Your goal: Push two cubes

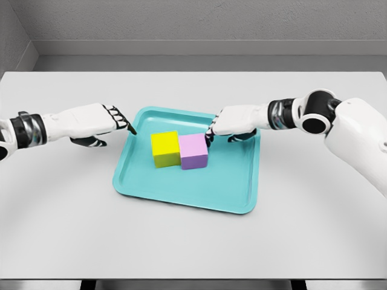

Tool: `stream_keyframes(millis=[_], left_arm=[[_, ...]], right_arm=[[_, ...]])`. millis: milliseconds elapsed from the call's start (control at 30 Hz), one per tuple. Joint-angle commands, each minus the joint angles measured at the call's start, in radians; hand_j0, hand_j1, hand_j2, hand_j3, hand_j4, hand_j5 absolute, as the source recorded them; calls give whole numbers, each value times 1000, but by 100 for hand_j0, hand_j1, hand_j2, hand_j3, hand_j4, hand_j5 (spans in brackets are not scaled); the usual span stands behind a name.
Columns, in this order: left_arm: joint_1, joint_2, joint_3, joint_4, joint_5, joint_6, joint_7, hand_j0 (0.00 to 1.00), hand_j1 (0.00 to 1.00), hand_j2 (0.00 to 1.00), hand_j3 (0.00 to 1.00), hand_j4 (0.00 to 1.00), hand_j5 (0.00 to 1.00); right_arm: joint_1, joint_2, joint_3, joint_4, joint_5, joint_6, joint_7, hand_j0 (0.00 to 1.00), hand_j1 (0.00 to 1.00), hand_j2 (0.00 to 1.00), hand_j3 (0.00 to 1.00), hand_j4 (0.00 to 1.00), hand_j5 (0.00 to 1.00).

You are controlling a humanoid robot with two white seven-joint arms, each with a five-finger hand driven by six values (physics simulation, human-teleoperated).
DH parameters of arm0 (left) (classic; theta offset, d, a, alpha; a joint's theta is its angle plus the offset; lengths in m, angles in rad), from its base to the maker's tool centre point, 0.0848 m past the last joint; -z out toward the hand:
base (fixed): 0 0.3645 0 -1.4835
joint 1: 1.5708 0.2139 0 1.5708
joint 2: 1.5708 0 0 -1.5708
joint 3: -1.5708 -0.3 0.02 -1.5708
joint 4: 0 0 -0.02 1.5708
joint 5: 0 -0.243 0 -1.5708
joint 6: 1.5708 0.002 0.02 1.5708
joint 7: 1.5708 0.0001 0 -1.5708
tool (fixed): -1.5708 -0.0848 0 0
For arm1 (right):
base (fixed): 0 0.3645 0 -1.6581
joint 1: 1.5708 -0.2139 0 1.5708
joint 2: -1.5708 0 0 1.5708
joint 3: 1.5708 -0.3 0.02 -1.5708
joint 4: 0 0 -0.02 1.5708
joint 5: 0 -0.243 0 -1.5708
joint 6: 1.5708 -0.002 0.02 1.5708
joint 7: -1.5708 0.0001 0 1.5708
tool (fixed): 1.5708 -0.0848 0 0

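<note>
A yellow cube (165,148) and a pink cube (194,151) sit side by side, touching, on the teal tray (187,192). My right hand (233,124) reaches in from the right; its dark fingertips (210,136) rest against the pink cube's upper right edge. Its fingers are held together and hold nothing. My left hand (100,124) hovers at the tray's left rim, a short gap left of the yellow cube. Its fingertips (130,127) point toward the tray and grasp nothing.
The tray lies in the middle of a wide grey table (60,211). A grey wall runs behind the table's far edge.
</note>
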Motion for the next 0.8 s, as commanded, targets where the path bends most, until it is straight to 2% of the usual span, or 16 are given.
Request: stream_keyframes(millis=[0, 133, 233, 300, 367, 433, 467, 567, 733, 767], left_arm=[[0, 3, 3, 0, 7, 2, 2, 79, 79, 79, 79, 79, 79], [0, 3, 3, 0, 5, 2, 0, 79, 79, 79, 79, 79, 79], [0, 3, 3, 0, 5, 2, 2, 79, 79, 79, 79, 79, 79], [0, 9, 3, 0, 5, 2, 2, 79, 79, 79, 79, 79, 79], [0, 25, 10, 0, 8, 2, 2, 80, 80, 80, 80, 80, 80], [-3, 69, 19, 18, 48, 2, 3, 81, 81, 81, 81, 81, 81], [2, 71, 44, 31, 57, 2, 2, 81, 81, 81, 81, 81, 81], [2, 98, 52, 58, 60, 2, 2, 81, 81, 81, 81, 81, 81], [0, 106, 52, 92, 66, 2, 2, 81, 81, 81, 81, 81, 81], [-2, 106, 52, 101, 68, 2, 2, 81, 81, 81, 81, 81, 81]], right_arm=[[0, 4, 0, 1, -5, 2, 0, 64, 64, 64, 64, 64, 64], [-3, -6, -1, 10, -3, 2, 0, 64, 64, 64, 64, 64, 64], [-14, -64, -3, -30, -14, 2, 0, 64, 64, 64, 64, 64, 64], [-2, -159, -17, -177, -18, 2, 0, 64, 64, 64, 64, 64, 64], [21, -219, -17, -269, -35, 2, 0, 64, 64, 64, 64, 64, 64], [54, -299, -18, -416, -52, 2, 0, 64, 64, 64, 64, 64, 64], [71, -317, -46, -447, -52, 2, 0, 64, 64, 64, 64, 64, 64], [84, -337, -64, -525, -54, 2, 0, 64, 64, 64, 64, 64, 64], [110, -320, -50, -547, -81, 2, 0, 61, 61, 61, 61, 61, 61], [118, -299, -30, -547, -81, 2, 0, 61, 61, 61, 61, 61, 61]])
